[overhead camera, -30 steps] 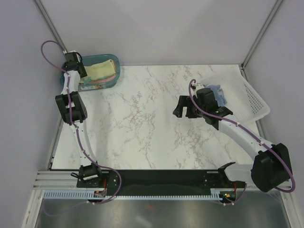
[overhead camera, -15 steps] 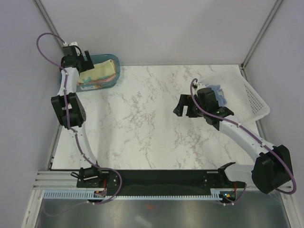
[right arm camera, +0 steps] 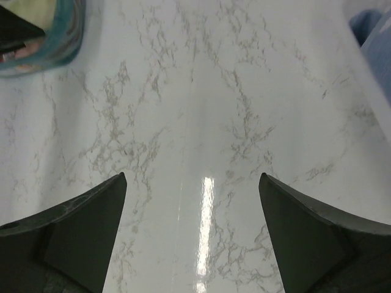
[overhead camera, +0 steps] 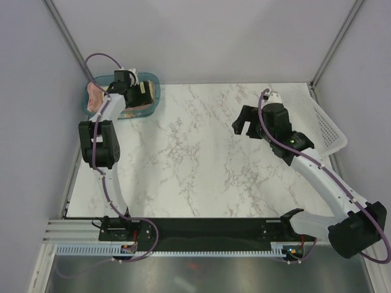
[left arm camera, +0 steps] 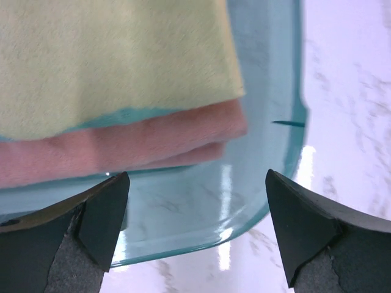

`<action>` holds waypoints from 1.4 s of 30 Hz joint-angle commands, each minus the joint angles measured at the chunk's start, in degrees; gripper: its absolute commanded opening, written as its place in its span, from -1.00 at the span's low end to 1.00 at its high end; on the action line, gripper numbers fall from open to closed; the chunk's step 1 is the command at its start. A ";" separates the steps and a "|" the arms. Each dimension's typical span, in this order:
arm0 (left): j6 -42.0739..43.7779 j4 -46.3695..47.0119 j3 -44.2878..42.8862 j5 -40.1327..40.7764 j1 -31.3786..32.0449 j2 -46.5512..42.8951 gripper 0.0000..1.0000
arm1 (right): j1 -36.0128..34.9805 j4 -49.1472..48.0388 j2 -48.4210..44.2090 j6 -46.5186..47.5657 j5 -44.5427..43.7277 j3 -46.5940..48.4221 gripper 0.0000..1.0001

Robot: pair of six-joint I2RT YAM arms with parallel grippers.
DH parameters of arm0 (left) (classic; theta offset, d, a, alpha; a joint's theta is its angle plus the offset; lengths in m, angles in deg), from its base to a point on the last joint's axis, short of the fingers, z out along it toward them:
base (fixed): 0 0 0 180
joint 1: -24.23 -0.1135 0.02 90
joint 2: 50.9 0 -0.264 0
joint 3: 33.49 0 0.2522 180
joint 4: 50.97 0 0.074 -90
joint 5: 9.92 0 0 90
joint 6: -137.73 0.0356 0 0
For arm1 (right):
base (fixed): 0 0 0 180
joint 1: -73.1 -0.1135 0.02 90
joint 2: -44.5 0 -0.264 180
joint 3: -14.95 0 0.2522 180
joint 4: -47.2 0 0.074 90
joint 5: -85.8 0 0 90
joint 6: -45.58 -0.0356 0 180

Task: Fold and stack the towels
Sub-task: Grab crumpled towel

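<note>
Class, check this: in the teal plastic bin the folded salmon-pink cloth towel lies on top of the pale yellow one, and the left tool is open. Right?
The order is reversed: the pale yellow cloth towel lies on top of the folded salmon-pink cloth towel in the teal plastic bin, as the left wrist view shows. The left tool is open.

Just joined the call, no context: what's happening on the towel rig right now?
The left gripper hangs open and empty over the teal bin at the far left corner, where the folded yellow towel lies on the pink towel. The right gripper is open and empty above the table, near the white basket; a bit of blue towel shows at the edge of its wrist view.
</note>
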 commanded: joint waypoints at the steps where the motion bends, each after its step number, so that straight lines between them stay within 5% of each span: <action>1: -3.69 0.74 4.02 -5.92 7.61 -10.94 0.99 | 0.27 2.94 2.09 0.28 -12.67 10.05 0.96; 5: -2.12 0.65 11.06 -3.65 18.85 -18.93 0.99 | 7.19 6.02 8.85 0.72 -17.02 17.79 0.94; 9: -1.50 1.53 17.92 2.06 26.18 -26.49 0.99 | 13.26 7.61 16.14 3.26 -12.40 24.82 0.93; 15: -0.72 2.84 21.28 2.27 26.72 -28.54 0.99 | 16.27 9.28 17.57 7.22 -10.71 26.16 0.93; 27: 5.19 -2.49 7.93 5.08 24.35 -15.25 0.96 | 23.29 4.98 18.88 7.40 -7.37 21.15 0.87; 38: -6.32 -4.02 26.62 -14.87 31.02 -38.16 0.99 | 28.93 4.19 29.34 12.66 3.87 17.73 0.80; 42: -12.20 5.10 37.68 -5.62 30.41 -49.86 0.99 | 29.72 2.87 33.81 14.94 5.38 17.45 0.70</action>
